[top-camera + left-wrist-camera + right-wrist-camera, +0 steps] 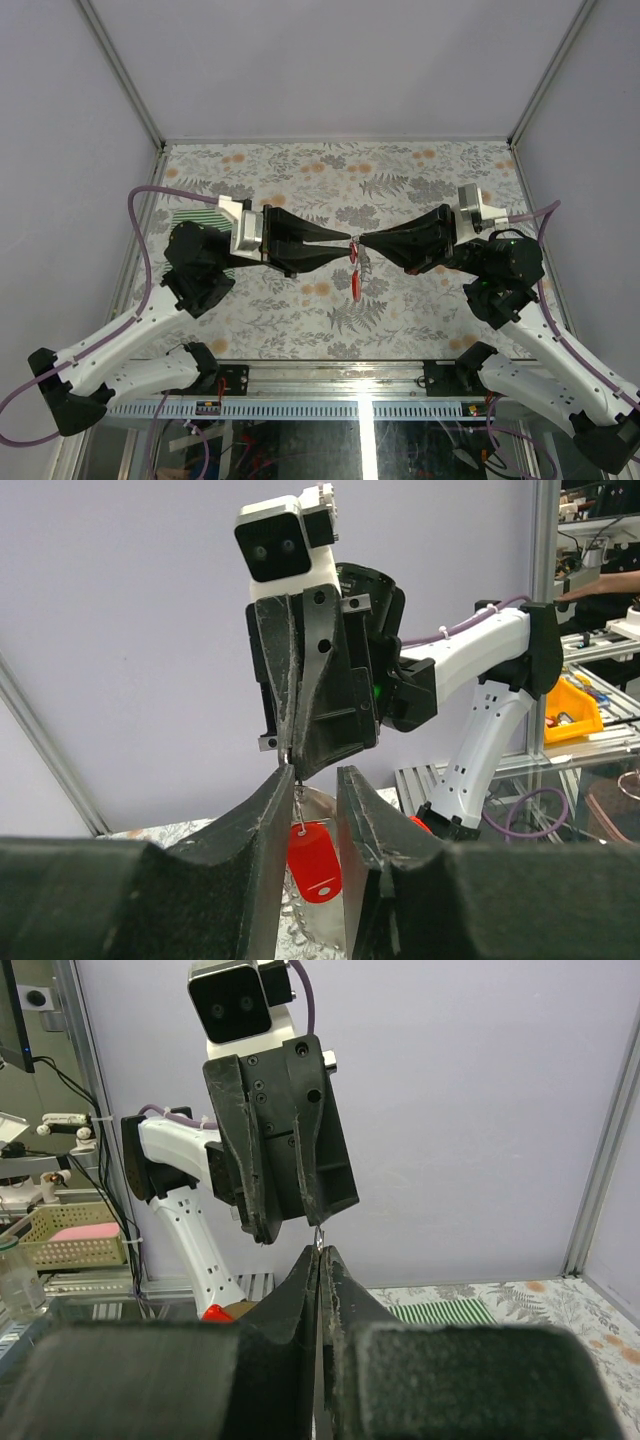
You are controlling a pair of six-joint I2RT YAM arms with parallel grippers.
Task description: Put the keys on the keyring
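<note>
Both grippers meet tip to tip above the middle of the table. My right gripper [363, 240] [320, 1250] is shut on a thin silvery keyring [318, 1239], of which only a sliver shows above its tips. A fine wire [296, 798] drops from that grip to a red plastic tag [313, 862] [357, 283], which hangs free. My left gripper [346, 241] [312, 772] stands open just in front of the right one's tips, and the red tag shows through its gap without touching either finger. I cannot make out any keys.
A green-and-white striped cloth [195, 217] [440, 1312] lies at the back left of the floral tabletop [420, 180]. Plain walls close off the table's left, back and right sides.
</note>
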